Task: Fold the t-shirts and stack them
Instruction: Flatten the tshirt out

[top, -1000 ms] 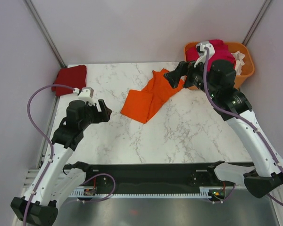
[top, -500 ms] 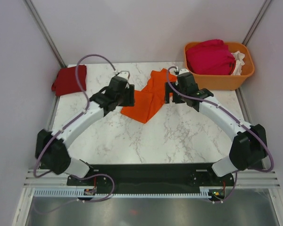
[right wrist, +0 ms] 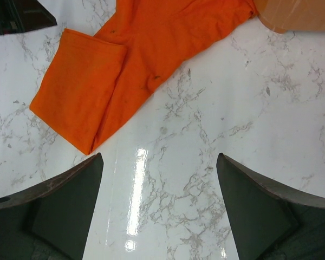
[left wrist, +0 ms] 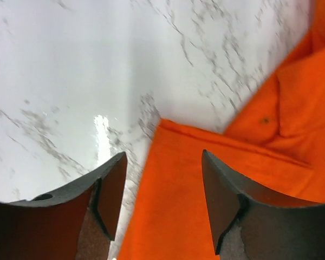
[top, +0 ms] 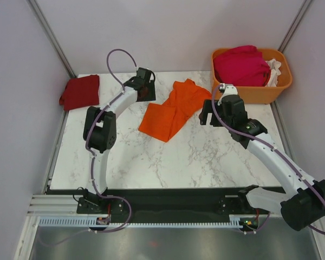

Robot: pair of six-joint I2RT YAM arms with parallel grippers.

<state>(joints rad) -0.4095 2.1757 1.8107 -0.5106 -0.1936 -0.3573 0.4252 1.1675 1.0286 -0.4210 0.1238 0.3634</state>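
Observation:
A bright orange t-shirt (top: 172, 110) lies crumpled and partly folded at the table's back middle. It also shows in the left wrist view (left wrist: 249, 168) and the right wrist view (right wrist: 119, 70). A dark red t-shirt (top: 79, 92) lies folded at the back left corner. Magenta (top: 242, 65) and white (top: 274, 68) shirts fill the orange basket (top: 254, 93). My left gripper (top: 145, 93) (left wrist: 162, 157) is open, low over the orange shirt's upper left edge. My right gripper (top: 210, 112) (right wrist: 160, 157) is open and empty over bare marble, right of the shirt.
The rigid orange basket stands at the back right corner, just behind my right wrist; its corner shows in the right wrist view (right wrist: 298, 13). The marble table (top: 206, 157) runs to grey walls behind and at both sides. The left arm's cable loops above the back edge.
My left arm has swung out to the far edge, its gripper now at the orange shirt's upper left. My right gripper has drawn back right, off the shirt. The shirt lies as before.

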